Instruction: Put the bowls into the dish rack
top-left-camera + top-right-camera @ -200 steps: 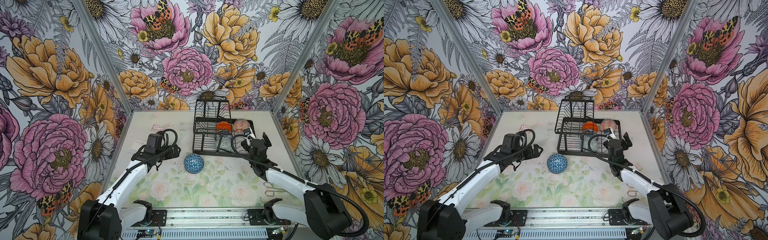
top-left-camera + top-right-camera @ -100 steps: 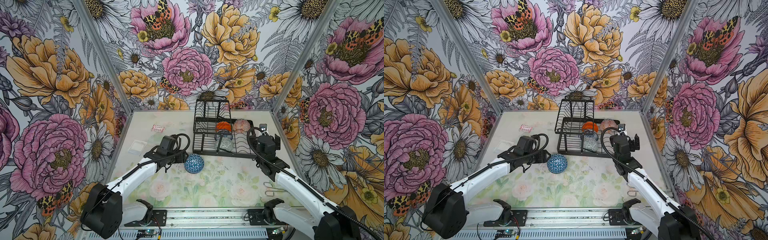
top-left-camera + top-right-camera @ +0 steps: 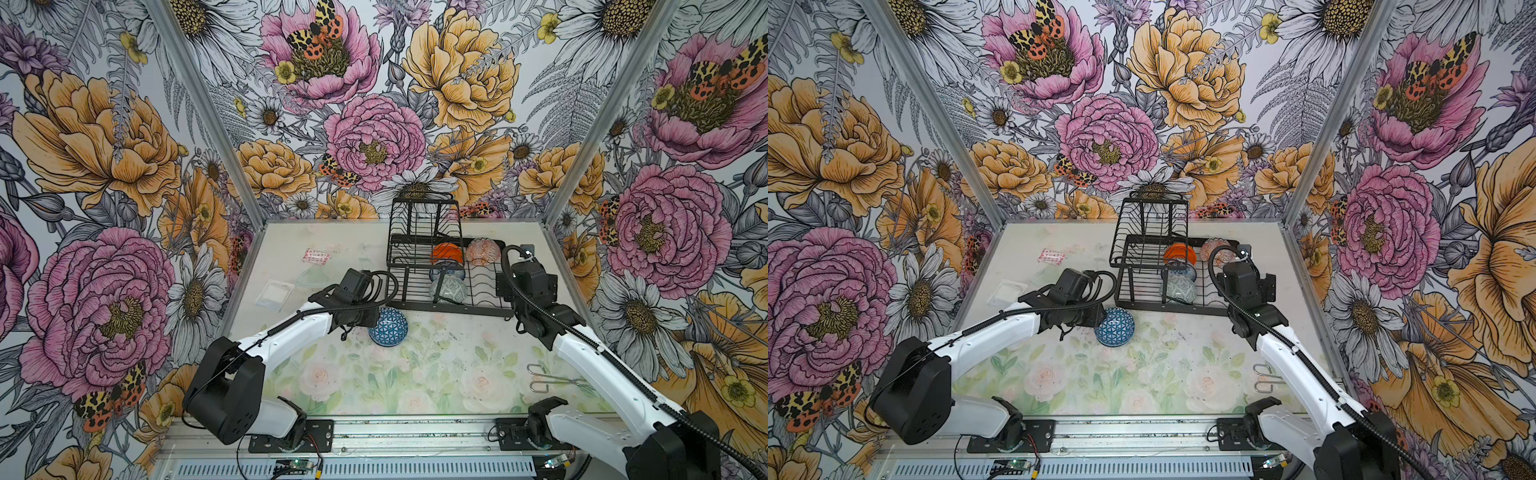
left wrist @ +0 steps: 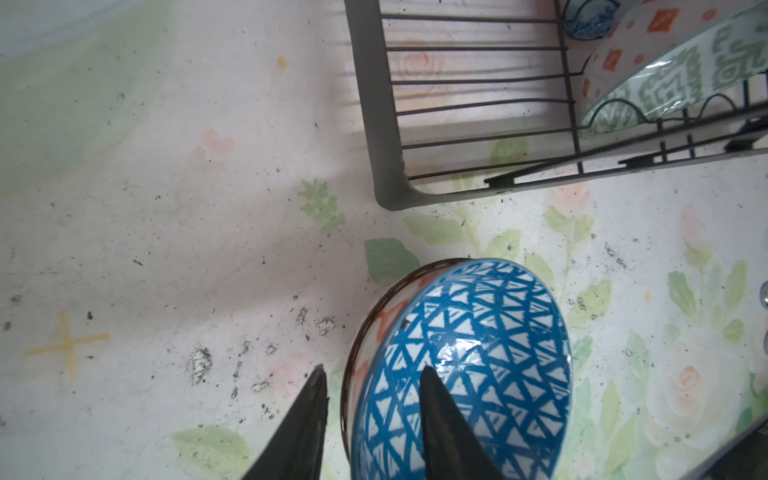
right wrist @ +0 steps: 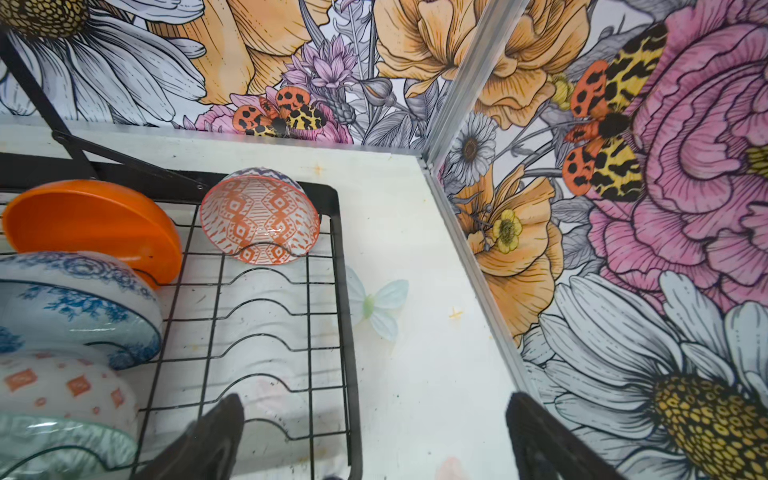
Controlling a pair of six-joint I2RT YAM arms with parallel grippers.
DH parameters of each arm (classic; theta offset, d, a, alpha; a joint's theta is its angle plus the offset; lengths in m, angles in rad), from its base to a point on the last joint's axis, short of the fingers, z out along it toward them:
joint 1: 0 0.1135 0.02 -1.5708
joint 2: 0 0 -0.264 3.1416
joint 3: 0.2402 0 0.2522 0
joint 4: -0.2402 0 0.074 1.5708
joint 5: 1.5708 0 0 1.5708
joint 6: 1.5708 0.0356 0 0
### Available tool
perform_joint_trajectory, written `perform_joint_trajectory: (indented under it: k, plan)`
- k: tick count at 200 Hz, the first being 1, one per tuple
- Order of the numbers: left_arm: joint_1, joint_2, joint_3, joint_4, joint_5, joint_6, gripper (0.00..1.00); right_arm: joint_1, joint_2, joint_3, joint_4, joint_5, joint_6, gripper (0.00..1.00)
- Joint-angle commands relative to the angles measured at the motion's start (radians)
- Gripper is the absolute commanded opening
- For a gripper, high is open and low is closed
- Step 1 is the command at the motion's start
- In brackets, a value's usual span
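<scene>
Left wrist view: blue-and-white bowl (image 4: 478, 332) lies tipped on the table (image 4: 166, 208), mouth toward the left gripper (image 4: 372, 370), base turned away. Gripper part open, one finger either side of the rim; firm hold not confirmed.

Both top views: rack (image 3: 419, 226) at 1 o'clock on the table, long axis 9-to-3. Loose bowl sits just beside its 7 o'clock corner.

Count, on edge in the rack: orange bowl (image 5: 91, 220), orange-patterned bowl (image 5: 259, 220), blue-flowered bowl (image 5: 75, 307), green-patterned bowl (image 5: 62, 440). Four racked, one loose.

Right gripper (image 5: 374, 401) wide open, empty, above the rack's 3 o'clock end.
</scene>
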Motion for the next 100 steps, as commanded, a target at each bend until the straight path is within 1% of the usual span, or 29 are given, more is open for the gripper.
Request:
perform_joint_trajectory:
  k: [1, 20, 58, 90, 100]
  plan:
    - [-0.007, 0.008, 0.03, -0.027, -0.046, 0.019, 0.3, 0.0, -0.019, 0.031, -0.234, -0.083, 0.143, 1.0]
    - [-0.008, 0.018, 0.037, -0.035, -0.054, 0.025, 0.2, 0.001, -0.046, 0.029, -0.291, -0.119, 0.187, 0.99]
    - [-0.01, 0.029, 0.043, -0.038, -0.063, 0.027, 0.08, -0.001, -0.068, 0.014, -0.318, -0.138, 0.2, 0.99]
    - [-0.014, 0.035, 0.044, -0.038, -0.07, 0.022, 0.01, -0.001, -0.056, 0.014, -0.32, -0.144, 0.19, 1.0]
    - [-0.015, 0.034, 0.045, -0.039, -0.073, 0.02, 0.0, 0.0, -0.053, 0.014, -0.32, -0.146, 0.191, 0.99]
